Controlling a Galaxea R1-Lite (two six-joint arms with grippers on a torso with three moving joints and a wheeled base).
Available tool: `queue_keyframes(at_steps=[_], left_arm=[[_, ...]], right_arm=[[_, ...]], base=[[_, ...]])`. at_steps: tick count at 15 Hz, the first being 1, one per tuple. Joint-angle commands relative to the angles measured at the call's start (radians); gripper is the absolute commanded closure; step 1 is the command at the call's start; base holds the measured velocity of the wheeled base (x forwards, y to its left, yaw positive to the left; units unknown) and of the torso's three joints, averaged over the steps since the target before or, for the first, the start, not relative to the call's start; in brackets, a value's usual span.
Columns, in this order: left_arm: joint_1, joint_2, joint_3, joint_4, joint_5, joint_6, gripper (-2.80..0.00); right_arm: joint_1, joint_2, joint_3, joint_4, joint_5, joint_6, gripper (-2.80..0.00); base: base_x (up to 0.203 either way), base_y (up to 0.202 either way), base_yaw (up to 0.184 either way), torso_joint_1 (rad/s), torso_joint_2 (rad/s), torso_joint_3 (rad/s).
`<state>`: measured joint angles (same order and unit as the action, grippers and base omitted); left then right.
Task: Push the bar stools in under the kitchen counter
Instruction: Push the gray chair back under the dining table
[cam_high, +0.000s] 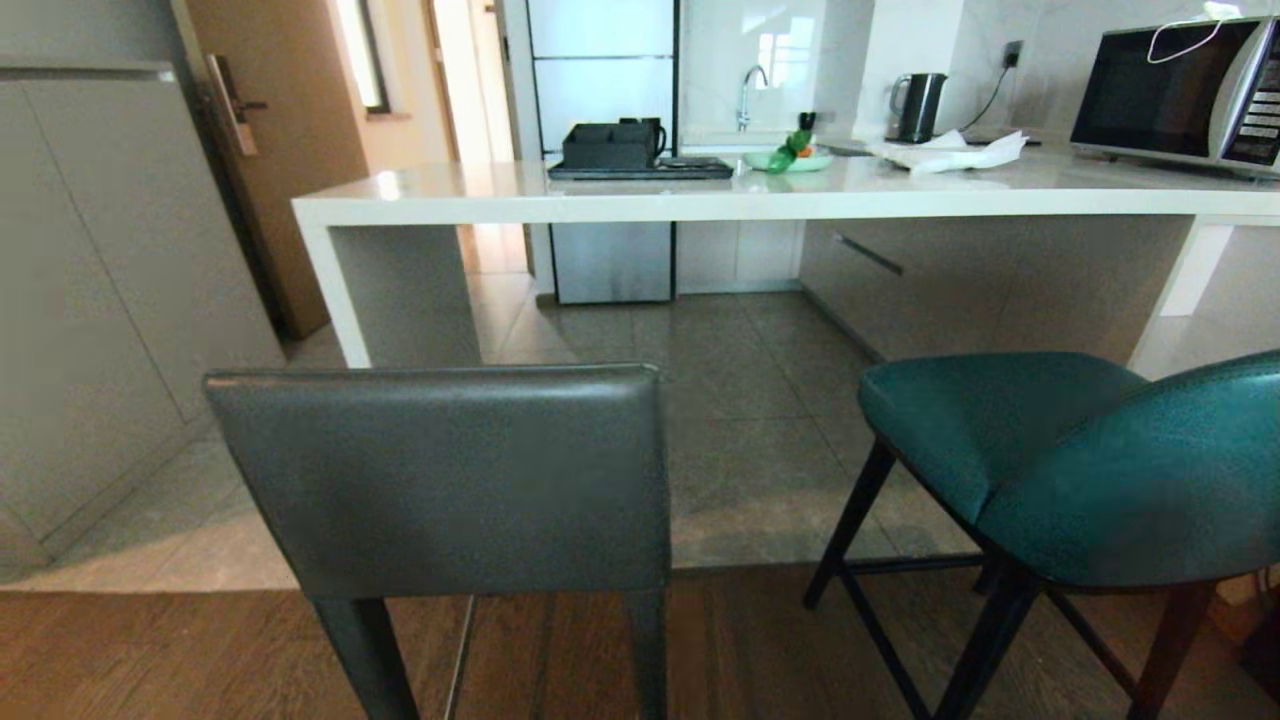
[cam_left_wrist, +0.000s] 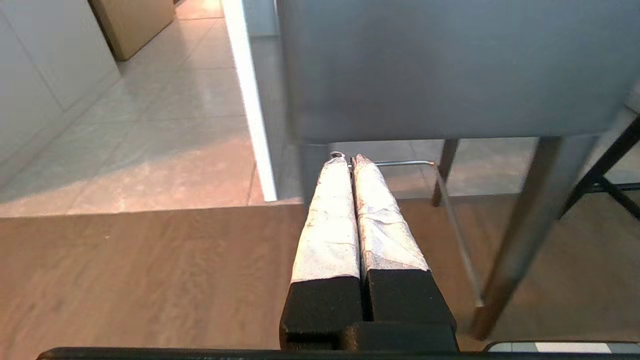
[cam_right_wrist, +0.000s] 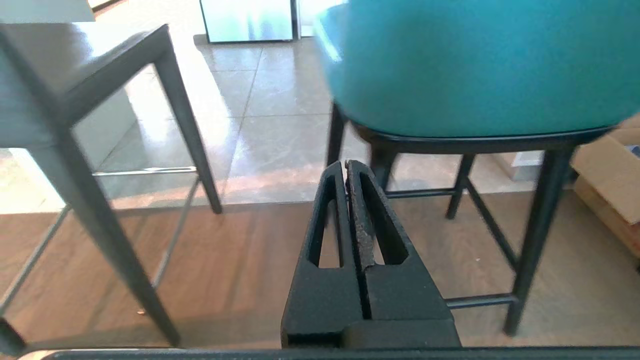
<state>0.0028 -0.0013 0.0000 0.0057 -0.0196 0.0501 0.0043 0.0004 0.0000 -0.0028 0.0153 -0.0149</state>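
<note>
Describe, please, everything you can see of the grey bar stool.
The grey bar stool stands upright, out from the kitchen counter, its back toward the robot, left of the teal stool. It has a square low leather-look back, dark straight legs and a thin metal footrest. Nothing grips it; the left gripper, shut, hangs behind it.

Grey stool (cam_high: 450, 480), teal stool (cam_high: 1080, 460), glossy white counter (cam_high: 700, 195), brown wood floor (cam_high: 200, 650)

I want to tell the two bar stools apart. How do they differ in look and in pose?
The grey stool has a flat, square-edged back; the teal stool has a curved back. The grey stool squarely faces the kitchen counter; the teal stool stands turned at an angle. The grey stool has a thin metal footrest; the teal stool has dark rungs. Both stand short of the counter.
</note>
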Motion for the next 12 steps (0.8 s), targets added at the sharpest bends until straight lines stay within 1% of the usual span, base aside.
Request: queue_keyframes(at_steps=[1,12], left_arm=[[0.0,-0.002,0.003,0.0,0.0,0.001,0.0],[0.001,-0.002,0.003,0.0,0.0,0.001,0.0]], right_arm=[[0.0,0.0,0.002,0.0,0.0,0.0,0.0],[0.0,0.0,0.002,-0.002,0.0,0.0,0.0]], base=[[0.0,0.198,0.0,0.0,0.0,0.005],[0.0,0.196,-0.001,0.002,0.0,0.002]])
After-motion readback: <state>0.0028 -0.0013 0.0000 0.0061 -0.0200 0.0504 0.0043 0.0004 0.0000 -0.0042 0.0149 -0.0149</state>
